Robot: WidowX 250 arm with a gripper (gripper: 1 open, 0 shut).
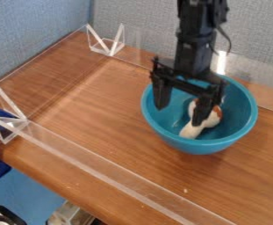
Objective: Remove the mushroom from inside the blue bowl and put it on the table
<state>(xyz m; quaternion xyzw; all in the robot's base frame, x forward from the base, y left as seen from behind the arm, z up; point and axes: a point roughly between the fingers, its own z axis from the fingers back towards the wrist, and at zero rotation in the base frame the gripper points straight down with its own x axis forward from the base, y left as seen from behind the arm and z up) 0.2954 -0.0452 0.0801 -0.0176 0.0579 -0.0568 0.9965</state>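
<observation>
The blue bowl (pixel 162 120) sits on the right side of the table (pixel 91 114). Inside it lies the mushroom (pixel 194 128), cream stem toward the front, its orange-brown cap (pixel 219 115) partly hidden behind a finger. My black gripper (pixel 184 97) points straight down and hangs open inside the bowl's mouth, one finger (pixel 162 91) over the bowl's left inner wall and the other in front of the mushroom's cap. Nothing is held between the fingers.
Low clear acrylic walls (pixel 68 154) edge the table along the front and left, with clear triangular brackets at the back (pixel 104 39) and left (pixel 7 123). A blue fabric backdrop stands behind. Bare wood lies left of the bowl.
</observation>
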